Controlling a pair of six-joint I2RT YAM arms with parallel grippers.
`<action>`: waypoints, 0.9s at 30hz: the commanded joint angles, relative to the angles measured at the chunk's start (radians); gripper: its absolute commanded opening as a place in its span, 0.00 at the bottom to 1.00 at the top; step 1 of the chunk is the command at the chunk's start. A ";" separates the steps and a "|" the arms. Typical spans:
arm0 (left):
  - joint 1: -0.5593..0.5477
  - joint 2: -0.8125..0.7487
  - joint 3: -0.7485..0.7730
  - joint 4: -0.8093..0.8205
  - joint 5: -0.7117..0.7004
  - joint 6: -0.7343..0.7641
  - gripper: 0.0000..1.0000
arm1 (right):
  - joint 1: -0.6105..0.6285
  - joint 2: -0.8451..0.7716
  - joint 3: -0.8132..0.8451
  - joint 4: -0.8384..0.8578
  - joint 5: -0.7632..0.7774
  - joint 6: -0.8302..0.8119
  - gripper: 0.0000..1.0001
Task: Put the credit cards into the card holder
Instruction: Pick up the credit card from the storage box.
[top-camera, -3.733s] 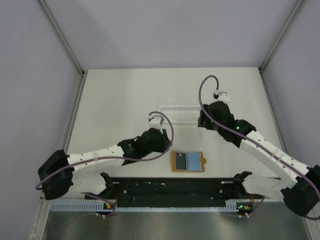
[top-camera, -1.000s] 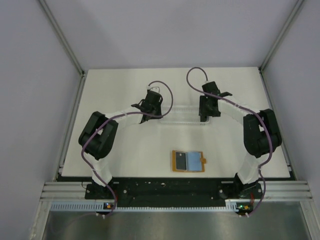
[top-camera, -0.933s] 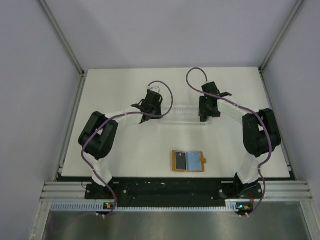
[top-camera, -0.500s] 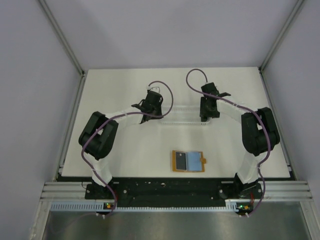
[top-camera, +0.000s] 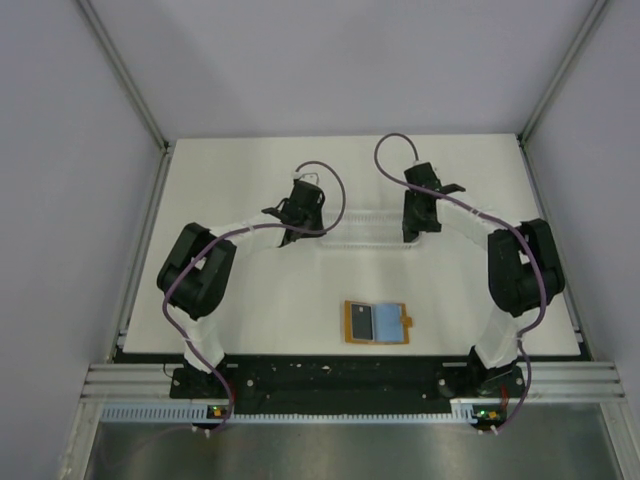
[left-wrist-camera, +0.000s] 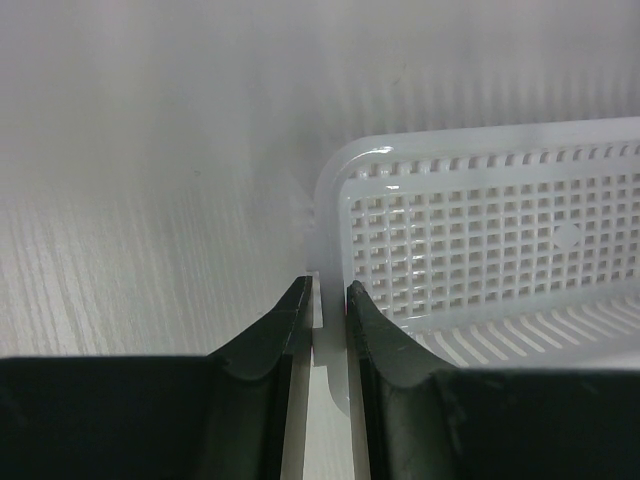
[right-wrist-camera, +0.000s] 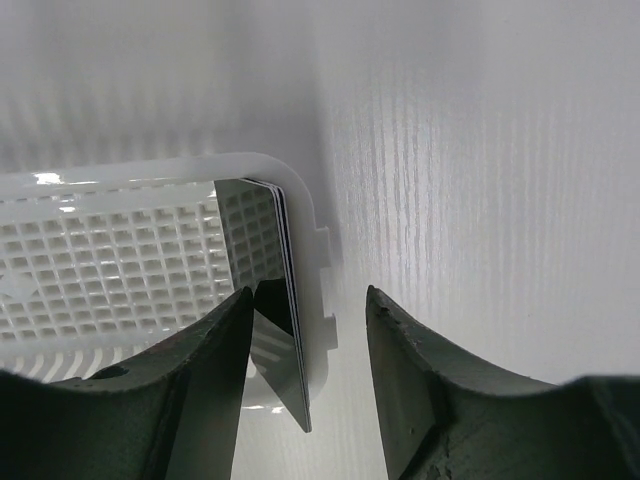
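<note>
The orange-tan card holder (top-camera: 377, 323) lies open on the table near the front, its pale blue-grey inside facing up. The dark credit cards (right-wrist-camera: 268, 300) stand on edge inside the white slotted tray (right-wrist-camera: 120, 260), against its right end wall. My right gripper (right-wrist-camera: 308, 305) is open and straddles the cards and that end wall, one finger inside the tray and one outside. It is not closed on them. My left gripper (left-wrist-camera: 328, 300) is shut on the left end rim of the tray (left-wrist-camera: 480, 240). In the top view the cards are hidden under the right gripper (top-camera: 412, 235).
The tray (top-camera: 365, 232) lies across the middle of the table, with the left gripper (top-camera: 312, 232) at its other end. Both arms arch out and back from their bases. Grey walls enclose the table on three sides.
The left arm moved from near the card holder to the tray's left end, and the right arm came down at its right end. Over the last second the right wrist has shifted slightly to the right. The left arm and the holder are still.
</note>
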 joint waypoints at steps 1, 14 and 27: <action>0.018 0.004 -0.002 0.023 -0.020 0.005 0.06 | -0.024 -0.067 0.010 -0.019 0.073 -0.012 0.48; 0.018 0.013 -0.004 0.028 -0.006 -0.001 0.06 | -0.024 -0.087 0.007 -0.020 0.054 -0.020 0.35; 0.020 0.014 -0.006 0.026 -0.005 -0.003 0.06 | -0.024 -0.119 -0.001 -0.023 0.080 -0.029 0.23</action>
